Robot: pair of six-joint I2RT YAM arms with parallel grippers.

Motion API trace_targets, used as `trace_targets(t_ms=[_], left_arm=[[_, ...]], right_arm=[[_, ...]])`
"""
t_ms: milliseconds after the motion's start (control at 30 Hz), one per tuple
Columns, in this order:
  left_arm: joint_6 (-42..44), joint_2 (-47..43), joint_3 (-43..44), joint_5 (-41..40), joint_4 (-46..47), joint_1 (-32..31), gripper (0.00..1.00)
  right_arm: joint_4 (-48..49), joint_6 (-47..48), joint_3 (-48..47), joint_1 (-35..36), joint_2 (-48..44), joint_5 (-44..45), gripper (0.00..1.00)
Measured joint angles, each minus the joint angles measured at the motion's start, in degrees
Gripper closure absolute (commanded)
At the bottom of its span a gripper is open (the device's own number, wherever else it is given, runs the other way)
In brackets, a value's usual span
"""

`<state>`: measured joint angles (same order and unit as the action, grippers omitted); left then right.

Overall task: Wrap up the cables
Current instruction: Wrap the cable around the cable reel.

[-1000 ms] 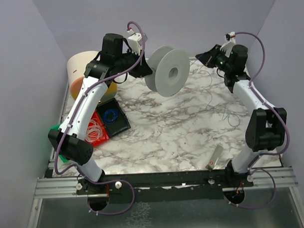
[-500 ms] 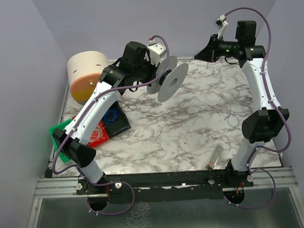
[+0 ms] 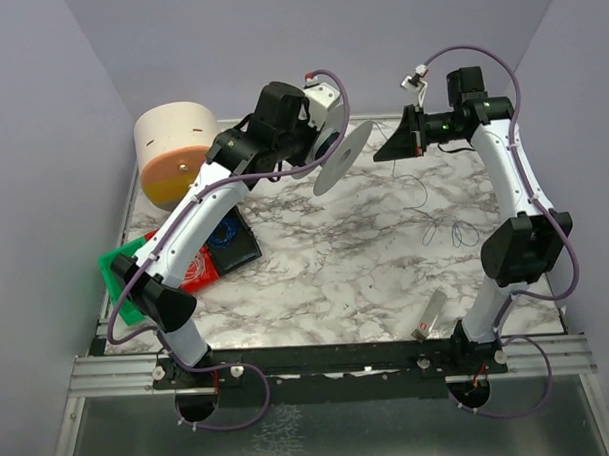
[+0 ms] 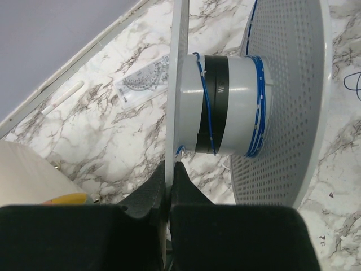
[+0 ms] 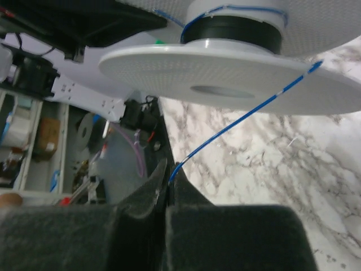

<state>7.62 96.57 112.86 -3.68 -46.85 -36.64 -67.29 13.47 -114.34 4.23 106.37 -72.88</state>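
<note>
A white perforated spool (image 3: 339, 157) hangs above the back of the marble table, turned nearly edge-on. My left gripper (image 4: 170, 165) is shut on the rim of one of its flanges (image 4: 179, 84). The cable is a thin blue wire; a few turns of it lie around the spool's hub (image 4: 260, 107). From the spool the cable (image 5: 237, 123) runs taut to my right gripper (image 5: 170, 169), which is shut on it just right of the spool. In the top view the right gripper (image 3: 384, 153) is raised. The slack cable (image 3: 463, 232) lies in loops on the table's right side.
A large beige-and-orange roll (image 3: 177, 147) stands at the back left. A green tray (image 3: 126, 274) and a red-and-black box (image 3: 220, 241) with small coiled bundles sit at the left. A small flat stick (image 3: 431, 314) lies near the front right. A clear protractor (image 4: 144, 84) and a white pen (image 4: 62, 97) lie below the spool.
The left arm has turned the spool edge-on. The right arm has swung left toward the spool, drawing the cable with it across the table.
</note>
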Motion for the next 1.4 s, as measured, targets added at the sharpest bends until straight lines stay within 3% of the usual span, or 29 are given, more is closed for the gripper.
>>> trace_targets(t_ms=[100, 233, 333, 433, 633, 833, 967, 1167, 1400], left_arm=[[0.46, 0.15, 0.00, -0.07, 0.00, -1.01, 1.00], [1.29, 0.20, -0.07, -0.48, -0.04, -2.21, 1.00], [1.75, 0.22, -0.28, -1.29, -0.02, -3.04, 1.00], [1.99, 0.26, -0.57, -1.84, 0.09, -3.65, 1.00], [1.29, 0.44, -0.57, -4.35, 1.77, -4.52, 1.00], [0.07, 1.16, -0.42, -7.04, 2.03, -4.37, 1.00], [-0.09, 1.29, -0.35, -8.90, -0.70, -4.17, 1.00], [-1.25, 1.99, -0.37, -9.49, -4.39, -2.67, 1.00], [-4.11, 2.99, -0.35, -5.64, -4.96, -0.22, 1.00]], right_arm=[[13.42, -11.96, 9.09, 0.07, -4.28, -3.74, 1.00], [48.50, -40.81, 24.26, 0.50, -11.45, -6.91, 0.99], [71.56, -59.01, 26.38, 2.01, -11.93, -8.48, 1.00], [81.42, -66.36, 25.59, 4.13, -12.00, -9.11, 1.00], [75.69, -61.29, 24.20, 9.46, -12.00, -8.20, 1.00], [57.96, -44.33, 24.74, 17.20, -12.00, -2.71, 1.00], [51.78, -34.51, 26.82, 21.18, -12.00, 0.94, 0.99], [49.59, -25.49, 32.22, 24.74, -12.02, 3.63, 1.00], [53.35, -21.97, 41.70, 28.24, -13.22, 1.84, 0.99]])
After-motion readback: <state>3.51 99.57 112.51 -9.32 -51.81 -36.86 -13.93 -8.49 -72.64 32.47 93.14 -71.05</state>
